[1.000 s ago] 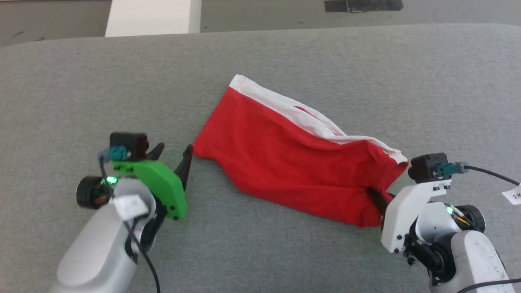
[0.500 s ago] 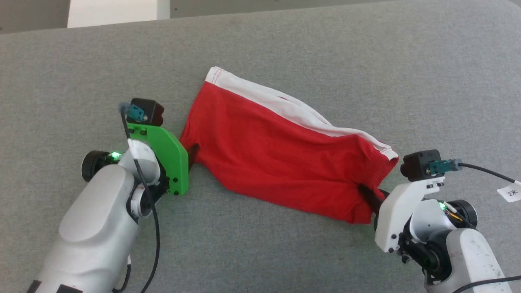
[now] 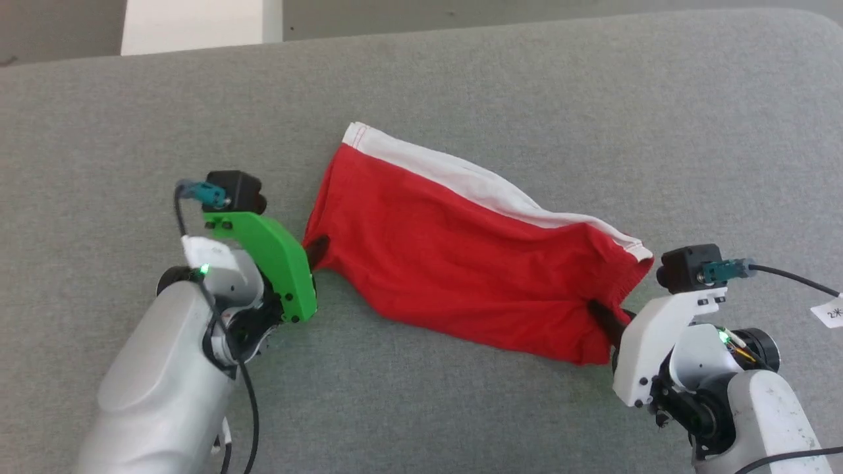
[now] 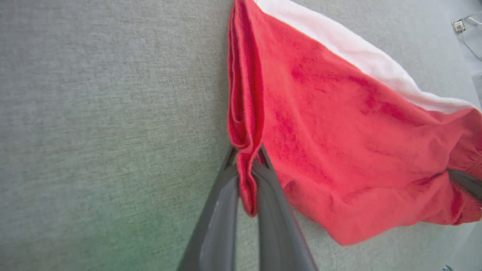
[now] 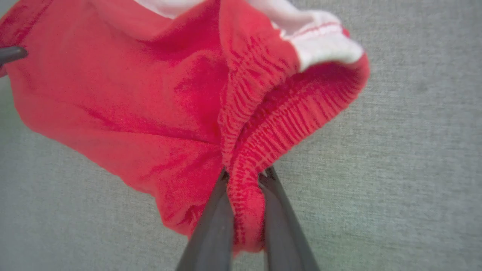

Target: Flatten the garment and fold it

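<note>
Lab-like workspace, grey cloth-covered table (image 3: 527, 99)

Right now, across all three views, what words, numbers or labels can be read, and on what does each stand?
"2" followed by a star-like mark, cut off by the picture's edge: on the white tag at the right edge of the head view.
White label on the left arm's wrist: too small and blurred to read.
Garment: no lettering on the faces turned to the cameras.
</note>
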Robot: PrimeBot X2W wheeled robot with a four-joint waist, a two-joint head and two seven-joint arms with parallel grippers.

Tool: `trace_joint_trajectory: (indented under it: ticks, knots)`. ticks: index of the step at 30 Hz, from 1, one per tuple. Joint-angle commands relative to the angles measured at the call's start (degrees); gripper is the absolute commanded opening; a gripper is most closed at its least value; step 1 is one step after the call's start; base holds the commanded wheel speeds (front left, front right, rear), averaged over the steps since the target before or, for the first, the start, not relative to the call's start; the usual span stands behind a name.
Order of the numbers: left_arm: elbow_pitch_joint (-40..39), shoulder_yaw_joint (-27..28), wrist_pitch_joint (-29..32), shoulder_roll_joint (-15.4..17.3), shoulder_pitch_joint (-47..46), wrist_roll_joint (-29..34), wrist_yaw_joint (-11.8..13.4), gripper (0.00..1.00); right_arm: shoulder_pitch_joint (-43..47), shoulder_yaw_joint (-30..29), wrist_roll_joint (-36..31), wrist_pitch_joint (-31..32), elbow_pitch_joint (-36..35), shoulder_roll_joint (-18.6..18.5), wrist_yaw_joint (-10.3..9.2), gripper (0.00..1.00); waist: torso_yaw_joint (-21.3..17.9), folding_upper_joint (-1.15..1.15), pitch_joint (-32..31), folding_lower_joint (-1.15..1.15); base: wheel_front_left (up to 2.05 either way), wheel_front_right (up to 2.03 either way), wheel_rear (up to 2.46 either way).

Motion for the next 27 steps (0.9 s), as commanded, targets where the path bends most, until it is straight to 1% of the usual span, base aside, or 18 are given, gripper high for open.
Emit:
trace_joint_trajectory:
  ticks: [1, 3, 4, 7, 10, 15, 19, 21, 22, 23, 24, 25, 27]
  knots:
    - [-1.5, 1.0, -1.1, 0.4, 1.8, -1.0, 0.4, 0.00, -0.5, 0.0, -0.4, 0.8, -0.3, 0.1, -0.06, 0.00, 1.5, 0.00, -1.9, 0.00, 0.00, 0.00, 0.00]
    - [-4.3, 2.2, -2.3, 0.8, 4.3, -1.8, 1.1, 0.00, -0.5, 0.0, -1.0, 2.7, -0.7, -0.1, -0.06, 0.00, 2.3, 0.00, -2.9, 0.00, 0.00, 0.00, 0.00]
    - [-5.7, 2.5, -2.7, 1.1, 5.6, -2.0, 1.4, 0.00, -0.5, 0.2, -1.0, 3.6, -0.9, -0.8, -0.06, 0.00, 2.7, 0.00, -3.4, 0.00, 0.00, 0.00, 0.00]
    - [-10.7, 3.1, -3.5, 1.8, 11.2, -2.7, 2.9, 0.00, -0.5, 0.8, 0.1, 7.2, -1.3, -4.8, -0.06, 0.00, 4.3, 0.00, -4.8, 0.00, 0.00, 0.00, 0.00]
    - [-15.5, 3.2, -4.0, 1.5, 17.2, -3.5, 4.9, 0.00, -0.6, 1.5, 2.7, 10.6, -1.8, -8.5, -0.06, 0.00, 5.9, 0.00, -5.7, 0.00, 0.00, 0.00, 0.00]
    - [-20.9, 2.9, -5.2, 0.0, 26.3, -4.9, 8.0, 0.00, -0.8, 4.4, 6.8, 16.4, -2.3, -15.0, -0.06, 0.00, 8.7, 0.00, -6.7, 0.00, 0.00, 0.00, 0.00]
    - [-22.5, 0.9, -4.6, -1.4, 30.1, -5.5, 8.8, 0.00, -1.1, 7.5, 8.8, 18.8, -2.1, -19.2, -0.06, 0.00, 10.2, 0.00, -6.9, 0.00, 0.00, 0.00, 0.00]
    - [-22.7, 0.3, -4.4, -2.3, 31.0, -6.2, 8.9, 0.00, -1.6, 8.6, 9.2, 18.8, -1.6, -20.3, -0.06, 0.00, 10.5, 0.00, -7.0, 0.00, 0.00, 0.00, 0.00]
    - [-22.8, 0.0, -4.1, -2.6, 31.1, -6.3, 8.9, 0.00, -1.8, 9.0, 9.1, 18.6, -1.4, -20.7, -0.06, 0.16, 10.7, 0.00, -7.0, 0.00, 0.00, 0.00, 0.00]
    - [-22.7, -0.2, -4.0, -2.8, 31.1, -6.3, 9.0, 0.04, -1.9, 9.2, 9.1, 18.6, -0.9, -20.9, -0.06, 1.00, 10.9, 0.00, -7.1, 0.00, 0.00, 0.00, 0.00]
    - [-22.7, -0.3, -4.1, -2.9, 31.0, -6.3, 9.0, 0.95, -1.9, 9.4, 9.2, 18.5, -0.6, -20.8, -0.06, 1.00, 10.9, 0.00, -7.2, 0.00, 0.00, 0.00, 0.00]
    - [-22.6, -0.2, -4.3, -2.9, 30.8, -6.1, 9.2, 1.00, -1.9, 9.3, 9.5, 18.0, -0.4, -20.5, -0.06, 1.00, 10.9, 0.00, -7.4, 0.00, 0.00, 0.00, 0.00]
    - [-22.5, 0.1, -4.7, -2.6, 30.2, -5.6, 9.4, 1.00, -1.6, 8.9, 9.6, 16.7, -0.4, -19.7, -0.06, 1.00, 10.8, 0.00, -7.8, 0.00, 0.00, 0.00, 0.00]
